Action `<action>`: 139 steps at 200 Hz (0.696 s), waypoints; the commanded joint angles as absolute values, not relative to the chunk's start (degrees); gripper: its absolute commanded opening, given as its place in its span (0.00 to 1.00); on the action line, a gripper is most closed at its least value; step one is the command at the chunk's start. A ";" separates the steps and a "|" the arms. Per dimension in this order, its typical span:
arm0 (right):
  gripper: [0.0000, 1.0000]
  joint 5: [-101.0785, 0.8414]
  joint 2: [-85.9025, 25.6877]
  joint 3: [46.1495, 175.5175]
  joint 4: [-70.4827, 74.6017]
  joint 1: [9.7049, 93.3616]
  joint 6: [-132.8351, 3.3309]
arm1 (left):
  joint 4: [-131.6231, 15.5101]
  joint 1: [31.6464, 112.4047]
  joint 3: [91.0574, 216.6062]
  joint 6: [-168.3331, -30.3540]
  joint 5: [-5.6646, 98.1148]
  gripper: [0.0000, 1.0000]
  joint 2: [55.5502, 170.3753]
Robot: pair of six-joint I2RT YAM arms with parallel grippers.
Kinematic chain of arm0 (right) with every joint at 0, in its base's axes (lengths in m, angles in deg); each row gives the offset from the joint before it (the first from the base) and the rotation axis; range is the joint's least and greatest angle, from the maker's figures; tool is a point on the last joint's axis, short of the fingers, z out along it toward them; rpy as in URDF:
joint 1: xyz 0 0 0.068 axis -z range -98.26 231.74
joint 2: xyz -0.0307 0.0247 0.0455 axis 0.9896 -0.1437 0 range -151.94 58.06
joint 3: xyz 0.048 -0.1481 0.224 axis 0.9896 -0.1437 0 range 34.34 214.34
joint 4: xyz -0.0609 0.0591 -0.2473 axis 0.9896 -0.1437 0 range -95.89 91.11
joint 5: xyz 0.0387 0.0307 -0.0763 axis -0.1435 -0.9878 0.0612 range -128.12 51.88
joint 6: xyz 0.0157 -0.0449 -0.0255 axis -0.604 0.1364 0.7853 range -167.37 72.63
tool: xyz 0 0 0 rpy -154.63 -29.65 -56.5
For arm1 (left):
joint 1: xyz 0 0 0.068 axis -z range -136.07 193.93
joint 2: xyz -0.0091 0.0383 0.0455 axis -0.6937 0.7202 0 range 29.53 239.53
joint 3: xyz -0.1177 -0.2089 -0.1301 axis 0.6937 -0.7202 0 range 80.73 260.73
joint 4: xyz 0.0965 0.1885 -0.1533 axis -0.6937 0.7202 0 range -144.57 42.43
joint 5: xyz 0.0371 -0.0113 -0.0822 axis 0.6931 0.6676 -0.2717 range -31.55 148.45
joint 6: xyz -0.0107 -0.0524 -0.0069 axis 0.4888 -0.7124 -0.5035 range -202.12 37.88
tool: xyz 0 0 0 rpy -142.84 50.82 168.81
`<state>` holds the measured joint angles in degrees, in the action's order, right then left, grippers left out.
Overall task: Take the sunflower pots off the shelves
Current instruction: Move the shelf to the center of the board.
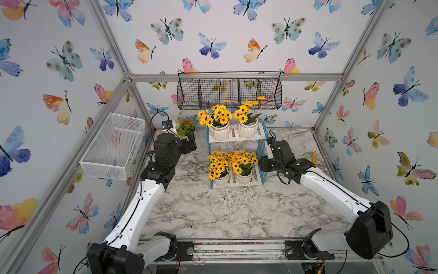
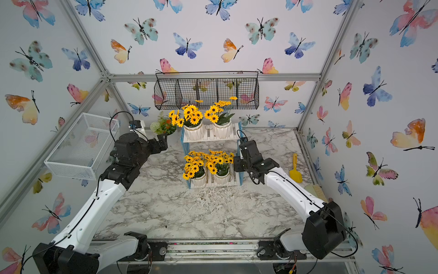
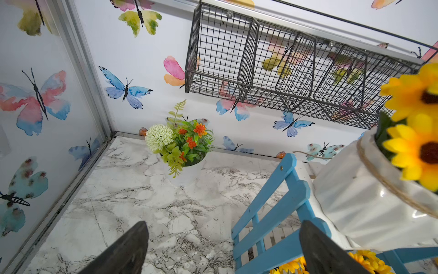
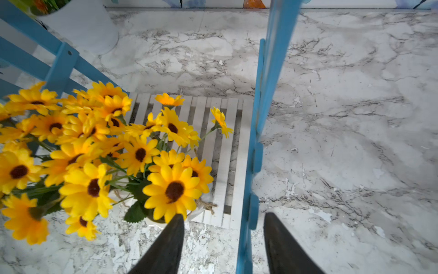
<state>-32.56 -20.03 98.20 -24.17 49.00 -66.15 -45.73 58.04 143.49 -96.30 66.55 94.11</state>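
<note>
Wrapping the stall, watercolour butterfly wallpaper [image 1: 237, 35] rises behind a glossy, grey-veined marble tabletop [image 1: 237, 213]. On it stands the two-tier rack [image 1: 261, 147] of white slatted boards and blue lattice side frames. It carries all four ribbed white sunflower pots [image 1: 220, 132], two on each board. The left gripper [image 3: 224, 223] gapes wide beside the upper tier, gripping nothing. The right gripper [image 4: 224, 214] stands parted, a blue frame upright between its fingers, unpinched.

In both top views the shelves [image 1: 260, 135] stand mid-frame on the table [image 1: 237, 213], with two sunflower pots [image 1: 220, 132] on each tier. A wire basket [image 1: 230, 91] hangs above. A mesh basket [image 1: 113, 147] hangs at frame left. Another flower pot [image 1: 186, 127] stands just left of the shelves.
</note>
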 commanded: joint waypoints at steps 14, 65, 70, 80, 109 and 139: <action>0.89 -36.34 -13.46 99.76 -24.72 48.51 -60.42 | -46.82 58.21 143.17 -94.86 68.39 0.98 92.39; 0.98 -44.52 -2.79 96.46 -14.49 49.18 -47.31 | -51.04 58.08 141.60 -93.30 66.86 0.98 88.92; 0.98 -45.29 -2.92 96.44 -13.60 49.36 -46.56 | -51.74 57.99 141.40 -93.15 66.36 0.98 88.65; 0.98 -47.92 -3.53 96.24 -11.51 49.90 -45.36 | -53.38 57.92 141.18 -93.00 64.72 0.98 88.34; 0.98 -58.45 -4.89 94.64 -4.56 55.21 -44.42 | -54.64 57.75 142.43 -91.76 61.78 0.98 88.10; 0.98 -66.31 -4.97 92.29 2.42 62.29 -44.05 | -55.72 56.64 142.26 -91.57 59.92 0.98 87.37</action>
